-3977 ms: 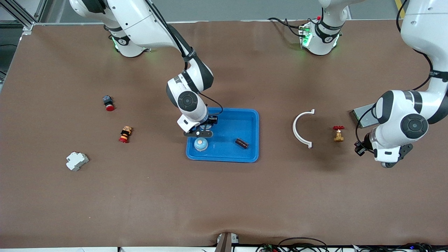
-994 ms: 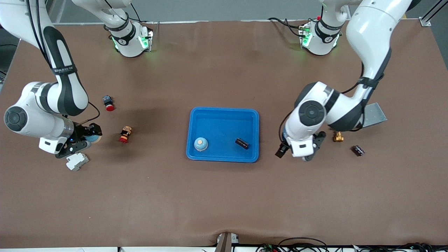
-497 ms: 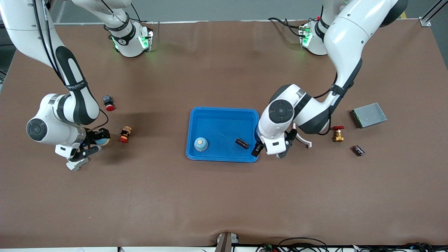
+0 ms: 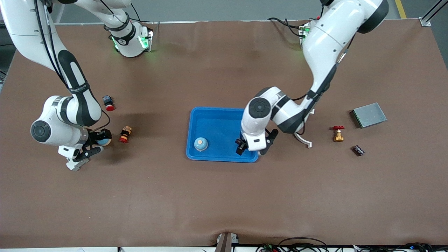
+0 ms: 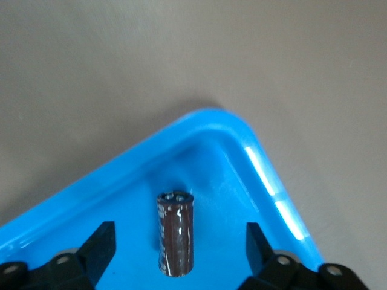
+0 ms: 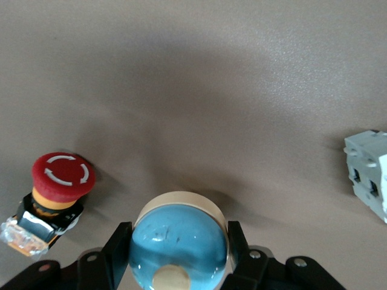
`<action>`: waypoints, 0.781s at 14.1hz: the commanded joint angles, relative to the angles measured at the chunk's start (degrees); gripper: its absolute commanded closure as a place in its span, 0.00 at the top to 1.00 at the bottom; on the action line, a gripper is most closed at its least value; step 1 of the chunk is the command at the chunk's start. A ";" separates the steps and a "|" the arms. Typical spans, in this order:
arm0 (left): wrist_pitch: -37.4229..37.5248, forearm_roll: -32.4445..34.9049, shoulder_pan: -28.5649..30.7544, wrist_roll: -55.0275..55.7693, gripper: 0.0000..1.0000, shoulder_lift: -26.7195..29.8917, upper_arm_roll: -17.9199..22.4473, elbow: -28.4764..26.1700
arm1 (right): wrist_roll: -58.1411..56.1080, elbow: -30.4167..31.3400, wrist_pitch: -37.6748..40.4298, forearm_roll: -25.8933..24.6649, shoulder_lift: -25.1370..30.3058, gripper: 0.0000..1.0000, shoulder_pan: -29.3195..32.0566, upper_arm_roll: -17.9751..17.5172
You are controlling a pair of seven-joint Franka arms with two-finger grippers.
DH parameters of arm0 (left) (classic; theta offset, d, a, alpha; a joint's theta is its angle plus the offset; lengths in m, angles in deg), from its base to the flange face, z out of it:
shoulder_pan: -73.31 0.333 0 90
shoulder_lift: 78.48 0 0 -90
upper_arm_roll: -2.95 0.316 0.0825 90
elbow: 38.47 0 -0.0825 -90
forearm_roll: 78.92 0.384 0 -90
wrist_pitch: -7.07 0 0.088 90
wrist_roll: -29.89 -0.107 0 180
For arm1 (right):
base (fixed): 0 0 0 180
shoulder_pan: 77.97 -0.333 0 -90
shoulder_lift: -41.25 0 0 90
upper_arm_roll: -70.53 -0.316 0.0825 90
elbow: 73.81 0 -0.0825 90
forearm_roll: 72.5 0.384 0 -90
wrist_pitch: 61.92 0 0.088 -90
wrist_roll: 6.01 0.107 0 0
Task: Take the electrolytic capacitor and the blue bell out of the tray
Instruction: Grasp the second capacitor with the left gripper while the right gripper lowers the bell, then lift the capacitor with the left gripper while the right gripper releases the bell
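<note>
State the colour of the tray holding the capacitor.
Bright blue tray, seen best in the left wrist view, with the capacitor inside.

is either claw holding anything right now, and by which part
The right claw grips a round blue bell by its dome's sides. The left claw holds nothing, open around the dark brown cylindrical capacitor.

Brown table [image 4: 224,196] — blue tray [image 4: 224,158] on it.
</note>
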 commanded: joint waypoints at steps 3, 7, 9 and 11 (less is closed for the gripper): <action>-0.05 -0.27 -5.54 0.50 0.69 -3.07 4.50 3.33 | -0.34 -0.89 -0.90 -0.76 -1.56 0.07 1.32 -0.90; 0.03 -0.19 -5.72 0.07 0.37 -3.69 4.59 3.33 | -0.34 -1.16 -1.08 -0.67 -1.91 0.33 1.32 -0.99; 0.03 -0.01 -5.72 -0.02 0.12 -3.25 4.59 3.25 | -0.25 -1.51 -0.99 -0.58 -2.26 1.00 1.67 -0.99; 0.47 -0.01 -6.16 0.06 0.00 -2.29 4.59 3.25 | -0.17 -1.60 -0.64 -0.58 -2.18 1.00 1.67 -0.99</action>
